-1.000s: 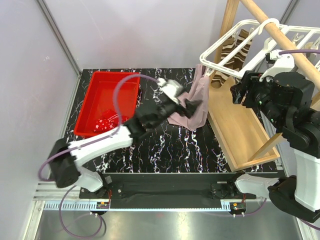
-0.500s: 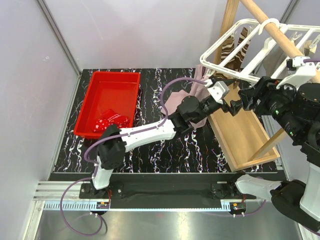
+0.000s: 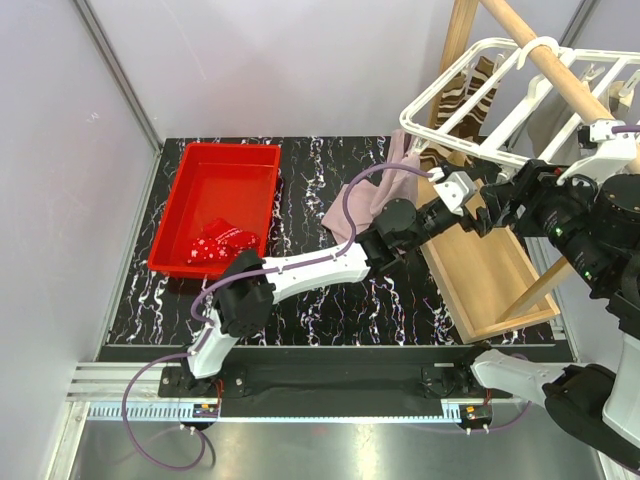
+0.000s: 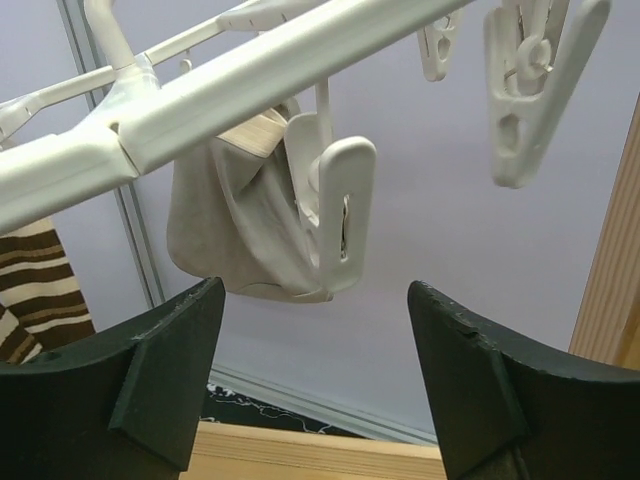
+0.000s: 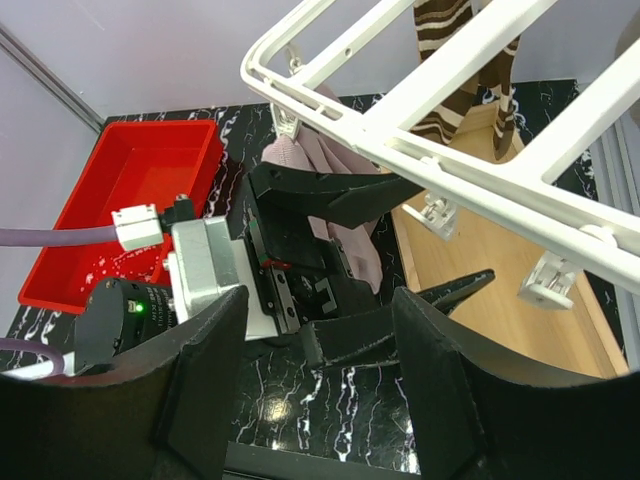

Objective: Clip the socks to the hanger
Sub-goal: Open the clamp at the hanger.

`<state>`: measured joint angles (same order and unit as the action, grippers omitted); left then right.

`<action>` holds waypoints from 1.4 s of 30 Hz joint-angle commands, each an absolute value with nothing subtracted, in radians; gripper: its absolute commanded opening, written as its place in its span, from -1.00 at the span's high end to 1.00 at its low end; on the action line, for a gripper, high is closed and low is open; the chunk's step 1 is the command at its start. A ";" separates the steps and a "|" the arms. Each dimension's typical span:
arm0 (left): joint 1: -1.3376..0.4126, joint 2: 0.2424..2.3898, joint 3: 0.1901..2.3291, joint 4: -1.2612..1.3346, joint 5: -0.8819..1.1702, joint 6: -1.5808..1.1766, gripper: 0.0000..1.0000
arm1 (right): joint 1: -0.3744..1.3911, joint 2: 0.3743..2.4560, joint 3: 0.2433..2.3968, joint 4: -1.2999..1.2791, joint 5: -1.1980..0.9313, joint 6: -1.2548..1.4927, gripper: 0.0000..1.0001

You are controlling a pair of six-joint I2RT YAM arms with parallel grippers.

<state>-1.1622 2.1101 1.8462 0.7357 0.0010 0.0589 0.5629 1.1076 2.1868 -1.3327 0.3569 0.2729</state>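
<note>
Fingers of your left gripper (image 4: 315, 290) stand wide and empty under the hanger (image 4: 200, 105), just below an empty clip (image 4: 340, 215) in front of the beige-grey sock (image 4: 235, 235). Your right gripper (image 5: 320, 295), less wide but equally empty, faces them; the mauve sock (image 5: 318, 152) drapes behind. From above, your left arm (image 3: 300, 272) has swung up off the counter (image 3: 400, 300) carrying nothing, so judge whether that mauve sock is truly clipped.

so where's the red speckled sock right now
The red sock with white specks lies in the near end of the red tub, on the left side of the table in the top view.
</note>
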 commanded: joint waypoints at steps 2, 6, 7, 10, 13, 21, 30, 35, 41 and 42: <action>-1.166 2.114 1.924 0.841 0.009 0.054 -0.52 | 0.564 1.101 2.171 -1.325 0.397 0.256 -0.32; -1.164 2.125 1.951 0.828 0.002 0.052 -0.50 | 0.563 1.098 2.164 -1.325 0.403 0.255 -0.32; -1.164 2.128 1.962 0.825 0.002 0.051 -0.44 | 0.561 1.097 2.167 -1.327 0.403 0.255 -0.32; -1.164 2.135 1.991 0.804 0.006 0.052 -0.26 | 0.561 1.100 2.177 -1.333 0.408 0.252 -0.32; -1.164 2.143 2.003 0.781 0.015 0.045 -0.03 | 0.564 1.106 2.190 -1.338 0.410 0.253 -0.32; -1.163 2.112 1.994 0.729 0.038 0.022 0.56 | 0.563 1.108 2.166 -1.331 0.414 0.250 -0.32; -1.120 1.968 1.835 0.718 0.156 -0.166 0.87 | 0.563 1.124 2.106 -1.286 0.466 0.273 -0.30; -1.088 1.893 1.779 0.729 0.233 -0.276 0.92 | 0.563 1.152 2.060 -1.240 0.480 0.307 -0.25; -1.071 1.861 1.761 0.718 0.290 -0.296 0.94 | 0.563 1.147 2.011 -1.138 0.472 0.356 -0.22; -1.068 1.858 1.761 0.719 0.298 -0.301 0.94 | 0.564 1.144 2.008 -1.129 0.474 0.362 -0.21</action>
